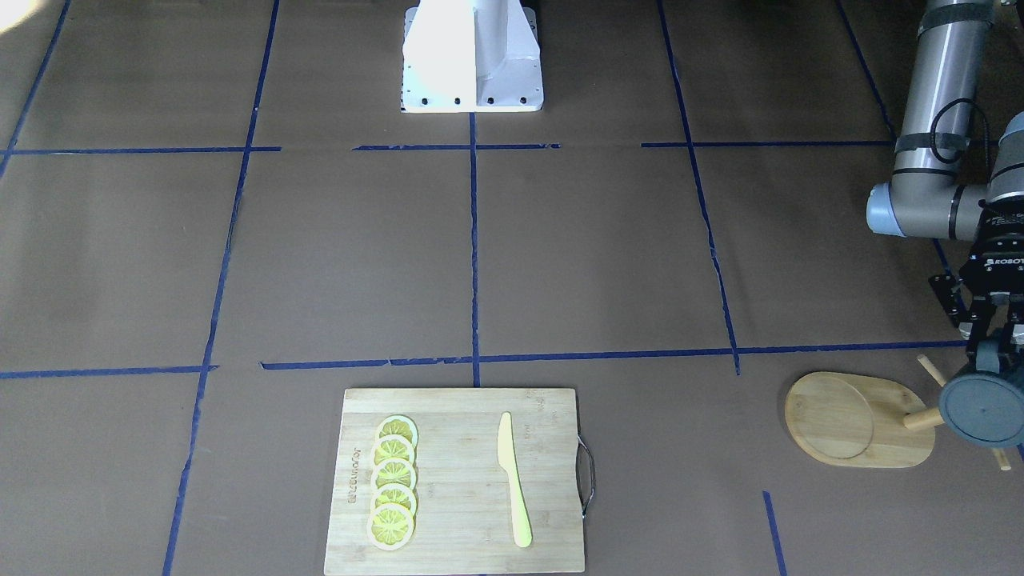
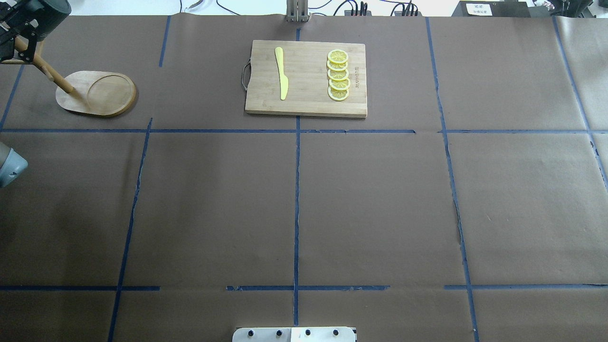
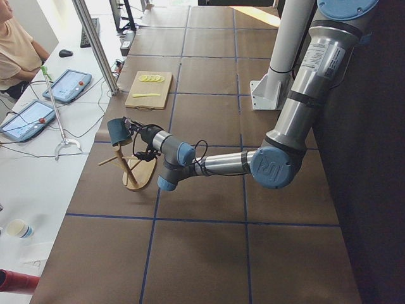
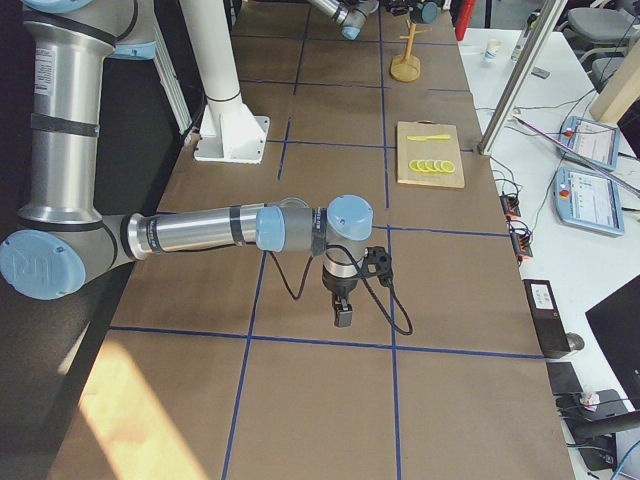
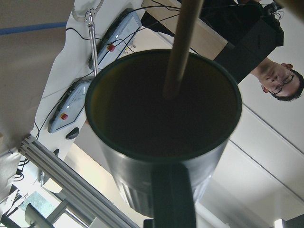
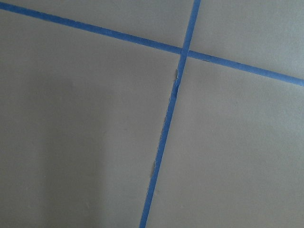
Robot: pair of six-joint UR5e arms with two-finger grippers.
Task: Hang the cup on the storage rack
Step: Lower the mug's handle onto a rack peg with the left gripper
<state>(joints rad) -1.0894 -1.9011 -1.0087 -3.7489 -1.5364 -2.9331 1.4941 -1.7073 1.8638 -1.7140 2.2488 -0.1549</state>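
The left gripper (image 1: pixel 992 340) clamps the cup (image 1: pixel 982 408) by its wall, apparently (stiff, likely slippery, breakable), which should leave the handle free for the storage rack (image 1: pixel 860 420); whether the right gripper (image 4: pixel 343 318) is apart or together I cannot tell.

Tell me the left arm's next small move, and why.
Probably ease the cup a little further along the peg before letting go. The left tool grips the cup on its side at the top of the rack, and in the wrist view the peg's tip seems only just inside the cup's mouth.
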